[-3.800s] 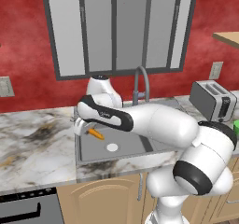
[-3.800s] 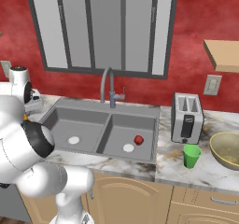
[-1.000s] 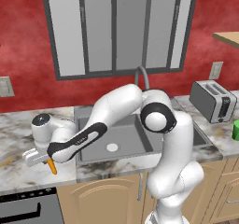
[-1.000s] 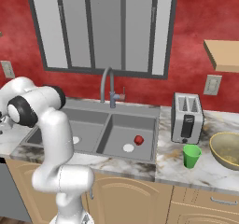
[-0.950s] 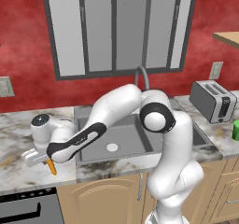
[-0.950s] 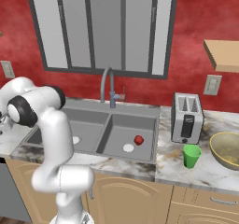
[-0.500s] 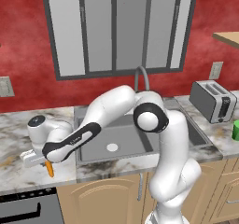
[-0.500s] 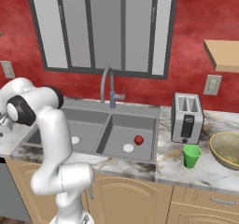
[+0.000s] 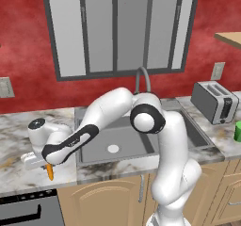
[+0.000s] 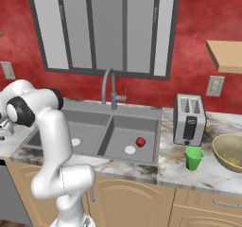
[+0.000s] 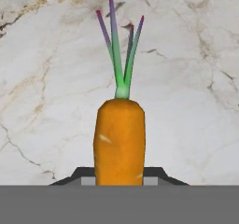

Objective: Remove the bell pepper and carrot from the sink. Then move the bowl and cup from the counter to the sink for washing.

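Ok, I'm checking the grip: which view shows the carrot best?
The hand view: the carrot stands large between the gripper's fingertips, green top over the marble counter. In the left base view it is a small orange tip under the gripper.

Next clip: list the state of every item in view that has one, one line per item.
gripper: shut on the carrot, low over the counter left of the sink
carrot: held between the fingers, out of the sink
bell pepper: lying in the sink's right basin
sink: holds the pepper
cup: upright on the counter
bowl: upright on the counter
counter: bare marble under the carrot
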You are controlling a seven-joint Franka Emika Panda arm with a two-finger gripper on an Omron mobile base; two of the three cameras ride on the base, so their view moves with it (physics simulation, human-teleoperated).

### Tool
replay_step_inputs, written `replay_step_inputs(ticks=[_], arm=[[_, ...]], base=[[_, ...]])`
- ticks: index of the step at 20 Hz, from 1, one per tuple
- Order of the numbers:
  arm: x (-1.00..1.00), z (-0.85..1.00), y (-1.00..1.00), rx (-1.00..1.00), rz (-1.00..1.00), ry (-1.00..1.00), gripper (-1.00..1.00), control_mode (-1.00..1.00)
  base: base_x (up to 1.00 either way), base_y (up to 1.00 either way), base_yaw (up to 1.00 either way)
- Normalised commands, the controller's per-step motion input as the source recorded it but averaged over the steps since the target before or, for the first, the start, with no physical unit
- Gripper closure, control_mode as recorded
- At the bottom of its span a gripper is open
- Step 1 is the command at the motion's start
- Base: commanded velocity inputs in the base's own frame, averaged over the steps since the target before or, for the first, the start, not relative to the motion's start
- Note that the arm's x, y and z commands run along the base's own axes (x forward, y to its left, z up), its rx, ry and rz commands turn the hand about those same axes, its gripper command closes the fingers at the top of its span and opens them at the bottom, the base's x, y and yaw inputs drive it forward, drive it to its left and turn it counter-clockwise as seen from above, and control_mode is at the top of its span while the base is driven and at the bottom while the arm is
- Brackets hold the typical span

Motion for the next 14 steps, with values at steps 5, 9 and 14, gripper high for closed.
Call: replay_step_inputs(ticks=[5,9,14], arm=[[0.04,-0.18,0.0,0.0,-0.05,0.0,1.0,-1.0],[0.05,-0.18,0.0,0.0,-0.04,0.0,1.0,-1.0],[0.1,-0.13,0.0,0.0,-0.03,0.0,1.0,-1.0]], base=[[0.0,0.0,0.0],[0.0,0.0,0.0],[0.0,0.0,0.0]])
